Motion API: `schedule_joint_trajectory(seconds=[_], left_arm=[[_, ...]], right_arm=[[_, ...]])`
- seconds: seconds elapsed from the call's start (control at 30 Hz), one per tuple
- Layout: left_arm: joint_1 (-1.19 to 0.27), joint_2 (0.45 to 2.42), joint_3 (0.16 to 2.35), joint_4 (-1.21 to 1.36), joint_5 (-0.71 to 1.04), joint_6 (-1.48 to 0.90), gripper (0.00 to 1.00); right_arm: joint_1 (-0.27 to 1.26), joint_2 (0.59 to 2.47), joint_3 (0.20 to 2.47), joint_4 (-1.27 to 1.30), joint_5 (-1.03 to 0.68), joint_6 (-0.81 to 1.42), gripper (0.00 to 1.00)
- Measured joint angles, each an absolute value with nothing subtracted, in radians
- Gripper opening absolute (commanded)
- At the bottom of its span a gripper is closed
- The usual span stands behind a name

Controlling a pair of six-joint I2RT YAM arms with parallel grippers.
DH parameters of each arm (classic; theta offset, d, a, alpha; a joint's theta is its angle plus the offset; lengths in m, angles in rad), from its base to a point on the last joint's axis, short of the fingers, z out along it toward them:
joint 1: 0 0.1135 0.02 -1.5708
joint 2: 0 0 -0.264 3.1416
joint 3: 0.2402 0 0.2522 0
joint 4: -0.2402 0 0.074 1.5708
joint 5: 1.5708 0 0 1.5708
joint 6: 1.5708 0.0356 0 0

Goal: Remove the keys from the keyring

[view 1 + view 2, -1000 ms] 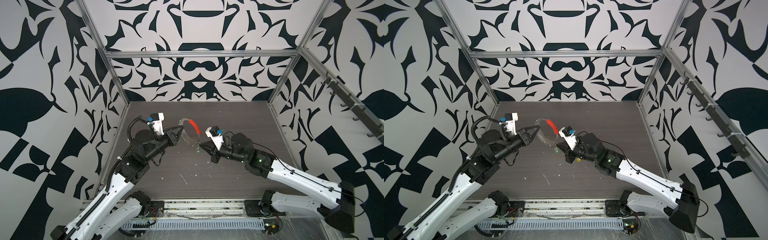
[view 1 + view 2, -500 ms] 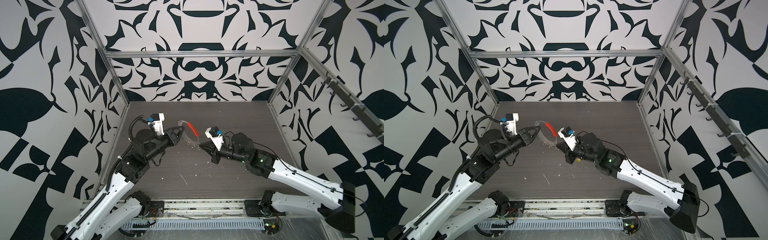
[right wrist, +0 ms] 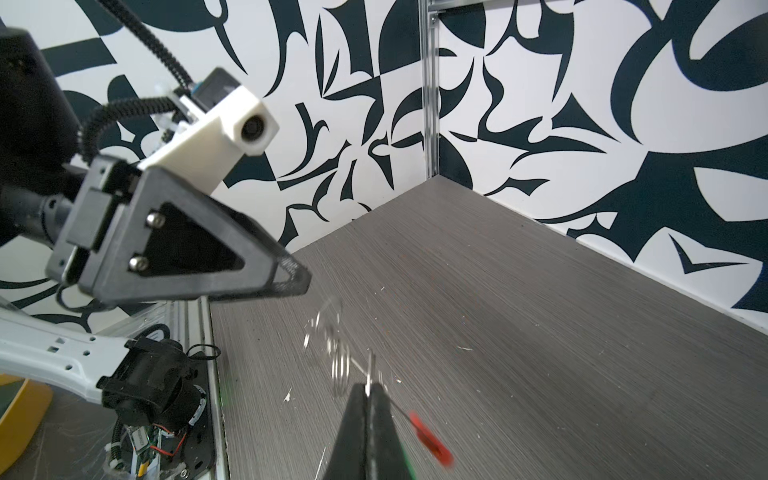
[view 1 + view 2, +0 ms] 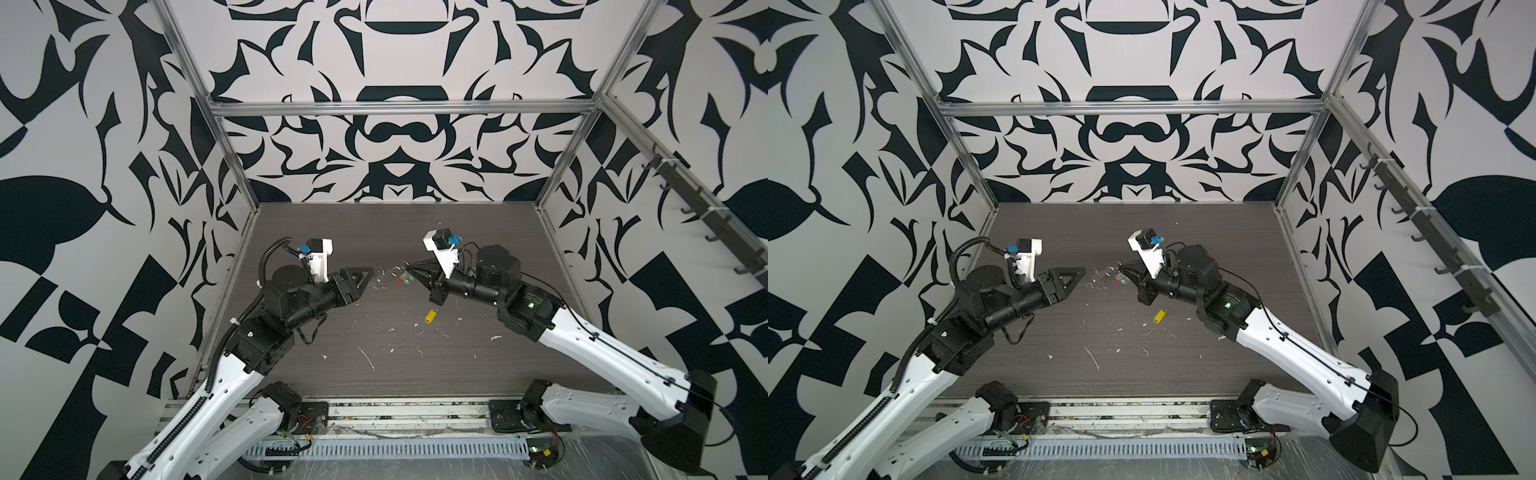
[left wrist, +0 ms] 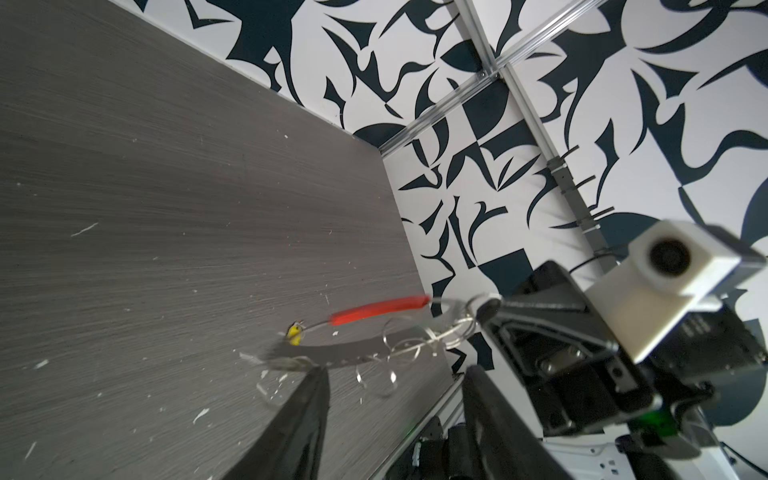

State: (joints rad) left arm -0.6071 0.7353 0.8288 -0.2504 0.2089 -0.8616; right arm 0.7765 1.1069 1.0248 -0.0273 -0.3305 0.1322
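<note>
Plainly right pincer point(image 3: 368, 388) clamps keyring point(image 5: 378, 309) (blurred); yellow key point(image 4: 431, 316) loose on table point(image 4: 374, 232).

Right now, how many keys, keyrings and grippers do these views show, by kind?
Keys: 2 (yellow plastic-headed key on the dark table; green plastic-headed key, tiny and blurred, by the ring)
Keyrings: 1 (thin grey metal keyring with red sleeve, pinched by the right gripper)
Grippers: 2 (left gripper open)
Total: 5

You will find no legible text, label, brand, number or sign in any view; the black-and-white wall panels point(image 4: 395, 62) carry abstract shapes only.
</note>
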Motion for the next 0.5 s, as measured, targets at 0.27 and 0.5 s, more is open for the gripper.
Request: schedule_joint_trajectory(seconds=[0.27, 0.5], left_arm=[[-0.607, 0.710, 0.822, -0.339, 0.304, -0.802, 0.72], [-0.607, 0.764, 0.833, -0.286, 0.413, -0.671, 0.67]], right_arm=[[0.706, 1.122, 1.052, -0.066, -0.483, 0.136, 0.00], [0.675, 1.117, 1.052, -0.117, -0.633, 0.130, 0.00]])
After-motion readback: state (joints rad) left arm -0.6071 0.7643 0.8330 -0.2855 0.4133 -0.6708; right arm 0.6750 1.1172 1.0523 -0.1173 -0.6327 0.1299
